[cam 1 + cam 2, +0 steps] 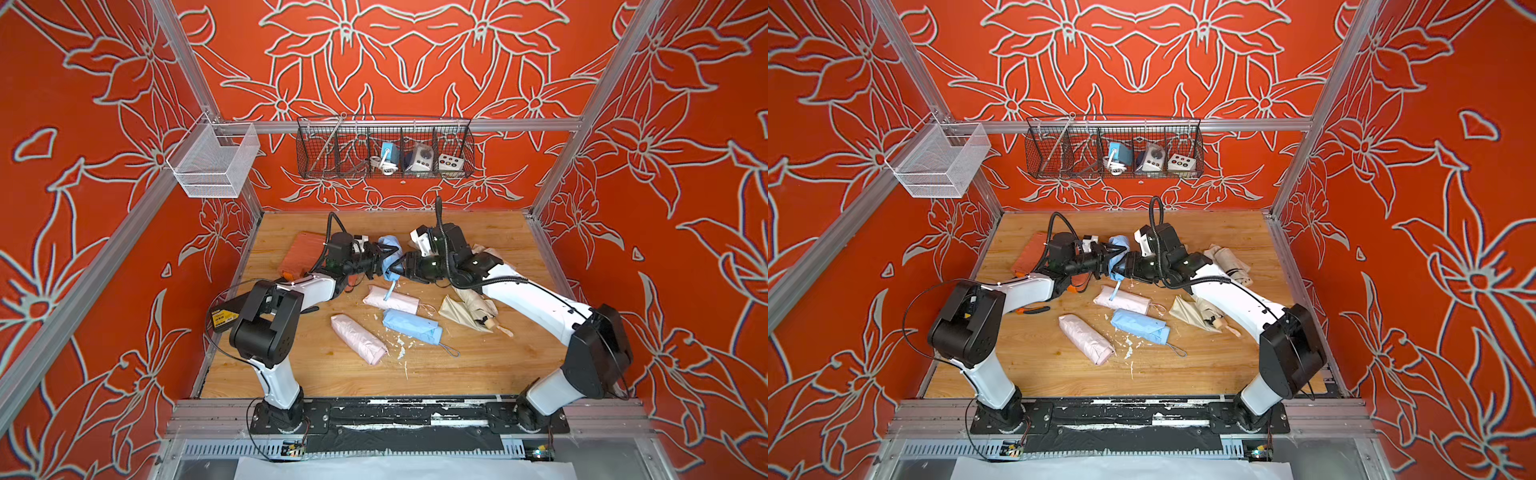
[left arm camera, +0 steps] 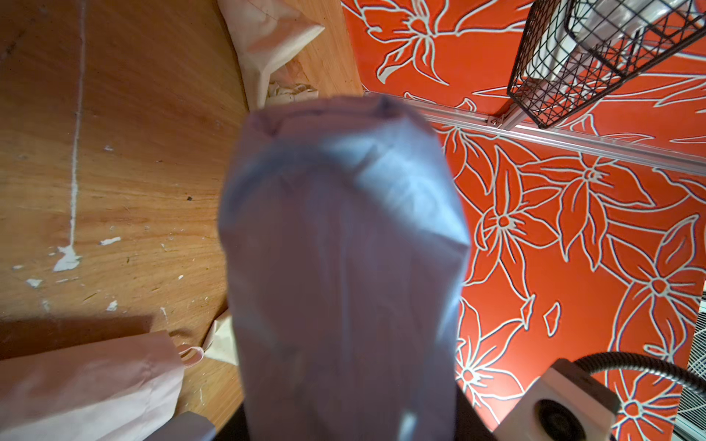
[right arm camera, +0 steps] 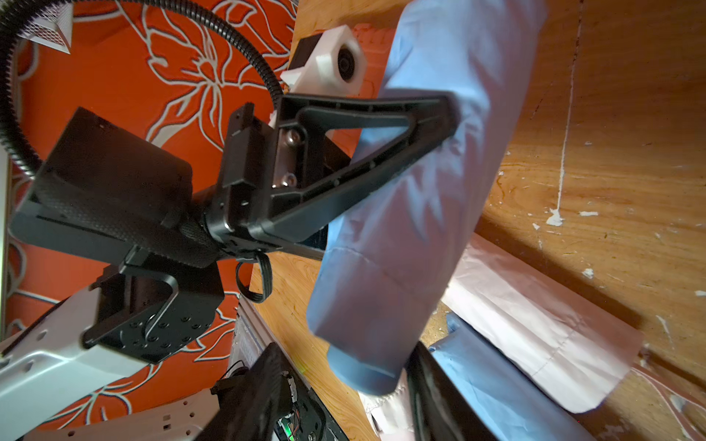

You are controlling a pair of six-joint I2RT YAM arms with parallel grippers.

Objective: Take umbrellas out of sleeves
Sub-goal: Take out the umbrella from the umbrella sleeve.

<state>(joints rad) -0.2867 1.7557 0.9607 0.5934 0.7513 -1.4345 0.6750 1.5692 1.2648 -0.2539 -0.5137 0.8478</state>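
Blue sleeve [image 1: 390, 246], umbrella [image 3: 357, 374] inside, aloft over bench [image 1: 478, 370] rear-centre. My left pincer [image 1: 384, 261] clamps sleeve; my right pincer [image 1: 400, 266] part-open beside it, not yet gripping. Step: extraction. Next: firm hold there, straight pull.

Orange-red walls [image 1: 415, 62] printed with pale outlined flowers enclose a scuffed wooden worktop [image 1: 478, 365] flecked with white paint. Silver aluminium frame rails [image 1: 519, 124] run along them, carrying a white wire-mesh basket [image 1: 212, 166] and a black wire basket [image 1: 316, 160] divided into compartments.

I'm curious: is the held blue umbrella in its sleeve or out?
In. A smooth blue sleeve covers it; only its handle end pokes out.
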